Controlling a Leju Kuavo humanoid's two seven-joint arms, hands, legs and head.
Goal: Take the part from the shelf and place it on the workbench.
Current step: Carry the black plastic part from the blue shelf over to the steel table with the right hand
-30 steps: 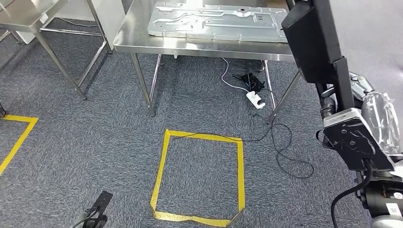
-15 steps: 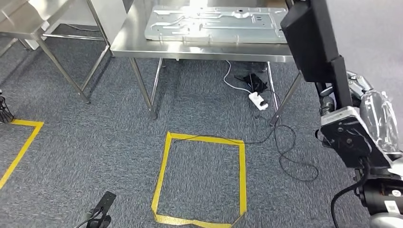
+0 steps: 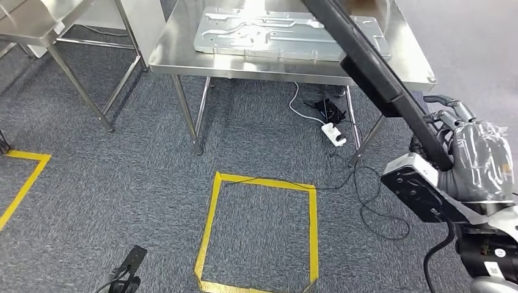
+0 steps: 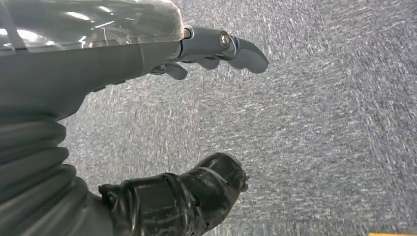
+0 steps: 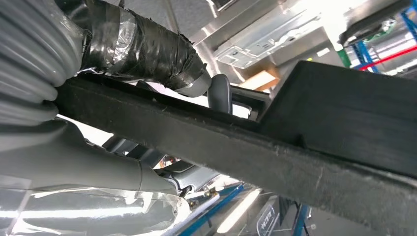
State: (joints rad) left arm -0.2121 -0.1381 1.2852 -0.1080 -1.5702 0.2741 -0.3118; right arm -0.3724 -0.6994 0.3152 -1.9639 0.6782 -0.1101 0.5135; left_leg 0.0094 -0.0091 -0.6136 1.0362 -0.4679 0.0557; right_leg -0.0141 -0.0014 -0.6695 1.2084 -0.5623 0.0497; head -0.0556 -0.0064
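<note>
Since a second ago: the long black part [image 3: 372, 73] has swung from near upright at the right edge to a steep diagonal, upper end now leaning over the steel tabletop [image 3: 293, 61]. The view has barely shifted, so that is the right arm's own motion.

Right hand [image 3: 473, 162] grasps the part low down, fingers wrapped round it; the right wrist view shows the thumb [image 5: 147, 49] pressed on the part's narrow edge. Left hand [image 4: 206, 54] hangs over carpet, fingers apart, holding nothing.

Step, as I judge it: bringing the part over the tabletop to lay it down. To do it well:
- Grip is near one end, so the long overhang will lever against the fingers. Move slowly, keep the wrist firm.
- The grey stamped metal panel [image 3: 275, 33] already lies on the tabletop. Land the part on bare steel beside it if room allows.
- Lower the far end first, then let the near end down before letting go.

Part: flat, long, matte black, fibrous-looking edge, with a wider block section partway along. Looks rigid.
</note>
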